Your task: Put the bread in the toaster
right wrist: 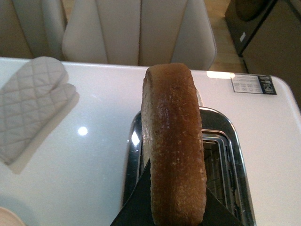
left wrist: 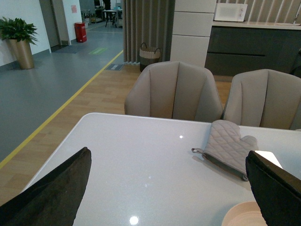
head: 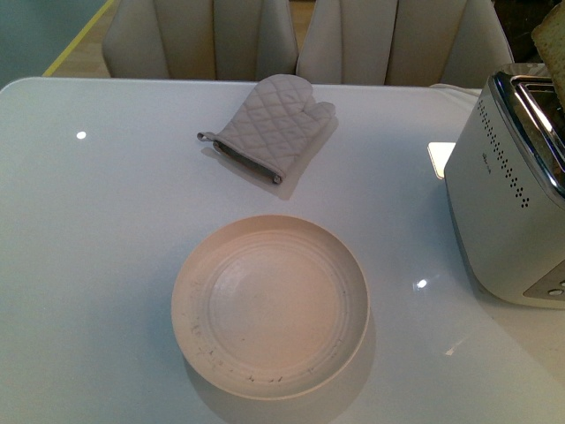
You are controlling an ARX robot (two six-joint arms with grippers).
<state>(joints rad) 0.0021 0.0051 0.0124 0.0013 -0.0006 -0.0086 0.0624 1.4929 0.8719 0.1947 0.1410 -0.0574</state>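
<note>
The bread [right wrist: 173,141] stands on edge, brown crust toward the camera, with my right gripper [right wrist: 175,202] shut on its lower part. It hangs directly above the chrome top of the toaster [right wrist: 225,160], whose slots show beside it. In the front view only a corner of the bread [head: 552,44] shows at the top right edge, over the cream-white toaster [head: 512,194]; the right gripper itself is out of that view. My left gripper [left wrist: 169,188] is open above the white table, its dark fingers [left wrist: 56,193] wide apart with nothing between them.
An empty cream plate [head: 270,305] sits in the middle of the white table [head: 106,265]. A grey quilted oven mitt [head: 274,124] lies behind it. Two beige chairs [head: 203,35] stand along the far edge. The toaster fills the table's right side.
</note>
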